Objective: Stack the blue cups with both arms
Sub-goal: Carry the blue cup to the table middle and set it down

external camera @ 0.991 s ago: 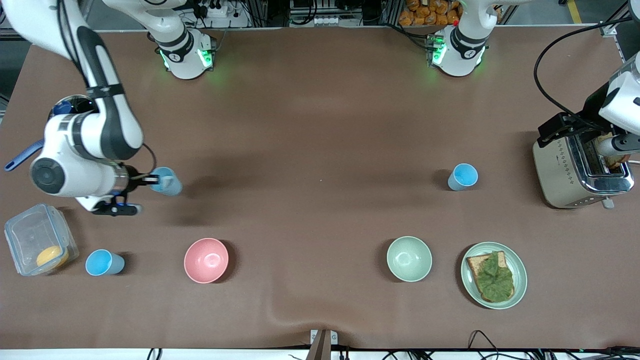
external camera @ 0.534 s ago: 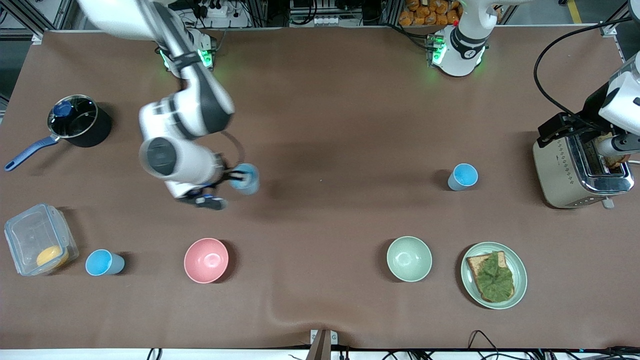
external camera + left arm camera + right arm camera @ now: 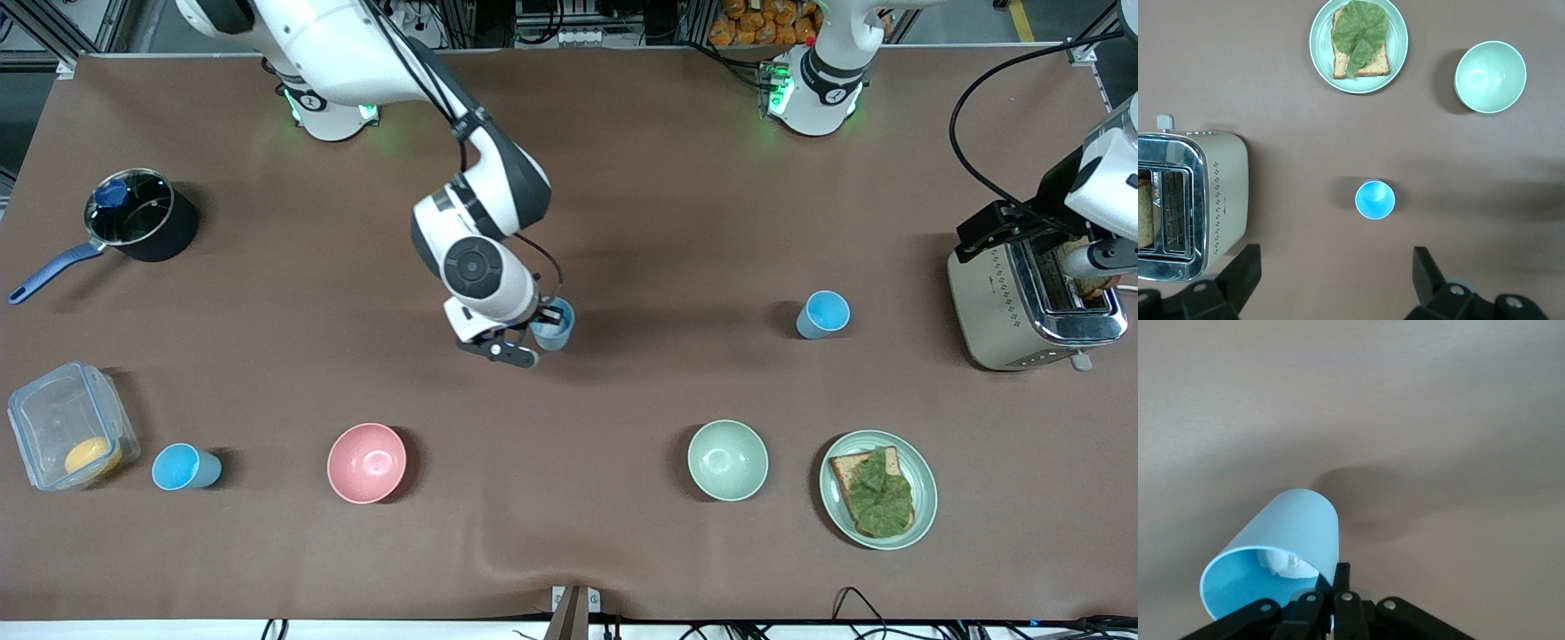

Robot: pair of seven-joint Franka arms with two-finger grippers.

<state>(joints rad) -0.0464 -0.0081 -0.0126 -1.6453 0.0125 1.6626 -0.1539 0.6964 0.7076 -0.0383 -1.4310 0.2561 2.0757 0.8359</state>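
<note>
The right gripper, clamped on a blue cup, has swung toward mid-table; second cup unobstructed near the toaster; left gripper spread wide, empty.

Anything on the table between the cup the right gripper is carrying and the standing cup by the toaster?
No: between held cup and standing cup, front view shows bare table.

right fingers pinched shut mid-table; left fingers spread wide, waiting
</note>
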